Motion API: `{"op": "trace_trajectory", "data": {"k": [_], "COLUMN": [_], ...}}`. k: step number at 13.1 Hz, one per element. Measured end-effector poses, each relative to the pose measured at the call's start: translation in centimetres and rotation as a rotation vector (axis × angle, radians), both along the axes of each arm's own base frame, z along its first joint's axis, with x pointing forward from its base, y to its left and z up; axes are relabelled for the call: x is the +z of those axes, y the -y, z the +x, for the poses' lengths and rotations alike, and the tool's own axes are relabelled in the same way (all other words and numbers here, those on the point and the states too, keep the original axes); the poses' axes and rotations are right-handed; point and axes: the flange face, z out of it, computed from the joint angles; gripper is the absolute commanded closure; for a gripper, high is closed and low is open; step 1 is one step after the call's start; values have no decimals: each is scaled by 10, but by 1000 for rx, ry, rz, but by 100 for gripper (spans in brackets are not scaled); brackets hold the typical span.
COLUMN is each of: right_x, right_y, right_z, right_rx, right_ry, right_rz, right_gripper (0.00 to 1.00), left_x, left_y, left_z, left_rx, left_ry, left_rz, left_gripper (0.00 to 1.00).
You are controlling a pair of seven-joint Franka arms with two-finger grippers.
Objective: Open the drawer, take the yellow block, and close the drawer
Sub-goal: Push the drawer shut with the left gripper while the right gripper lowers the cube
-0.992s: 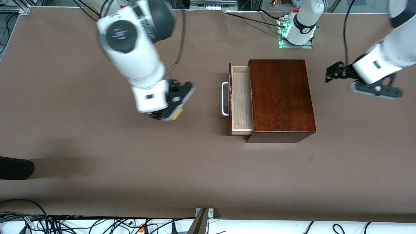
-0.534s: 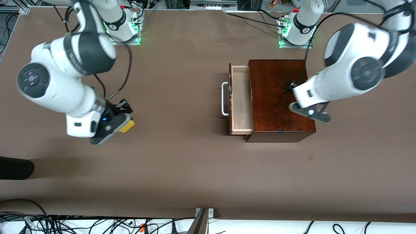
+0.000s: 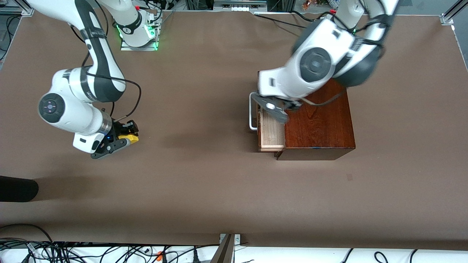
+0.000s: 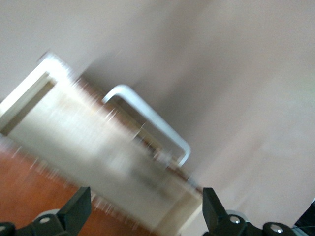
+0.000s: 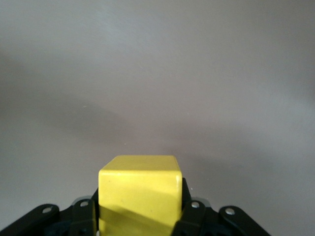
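Note:
The drawer (image 3: 272, 134) stands pulled out of the dark mahogany box (image 3: 318, 126), its pale tray showing and its white handle (image 3: 251, 116) facing the right arm's end of the table. My left gripper (image 3: 280, 106) hangs over the open tray. In the left wrist view its fingers (image 4: 78, 209) stand wide apart above the blurred tray (image 4: 98, 147) and handle (image 4: 147, 115), so the left gripper (image 4: 145, 216) is open and empty. My right gripper (image 3: 124, 138) is low over bare table, well away from the box, shut on the yellow block (image 3: 129, 138). The yellow block (image 5: 139, 194) fills the jaws of the right gripper (image 5: 139, 219).
A dark object (image 3: 16, 188) pokes in at the table's edge at the right arm's end. Cables (image 3: 73, 252) run along the edge nearest the front camera. The arm bases (image 3: 137, 31) stand at the farthest edge. Brown tabletop (image 3: 204, 175) lies between the block and the box.
The right arm carried the yellow block away from the drawer toward its own end of the table and lower. The left arm swung in from beside the box to over the open drawer.

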Motion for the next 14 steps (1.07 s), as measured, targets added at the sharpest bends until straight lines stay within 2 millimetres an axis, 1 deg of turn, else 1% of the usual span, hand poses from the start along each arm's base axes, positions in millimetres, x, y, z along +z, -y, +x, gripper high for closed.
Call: {"op": "trace_trajectory", "data": {"k": [2, 4, 6, 8, 9, 10, 11, 12, 14], "right_x": [-26, -55, -86, -118, -130, -136, -137, -137, -137], "right_y": [2, 5, 11, 18, 21, 23, 23, 23, 23], "right_z": [-6, -11, -23, -42, -51, -57, -58, -58, -58], "right_rx": [-114, -194, -223, -242, -249, -252, -254, -256, -257], "right_ry": [-25, -26, -1, 32, 35, 32, 33, 33, 33], "right_rz": [-20, -36, -45, -54, -59, -63, -63, -63, -63], "right_gripper": [100, 100, 100, 100, 90, 73, 49, 0, 0], "left_x": [-16, -42, -75, -110, -125, -136, -143, -150, -163], "left_y": [36, 71, 104, 131, 139, 141, 137, 130, 106], "left_z": [-7, -15, -33, -59, -69, -75, -75, -71, -56], "left_rx": [-151, -311, -433, -557, -624, -672, -707, -731, -741], "left_ry": [59, 114, 127, 164, 193, 208, 212, 209, 187], "left_rz": [-101, -188, -221, -159, -103, -63, -42, -29, -13], "left_gripper": [0, 0, 0, 0, 0, 0, 0, 0, 0]}}
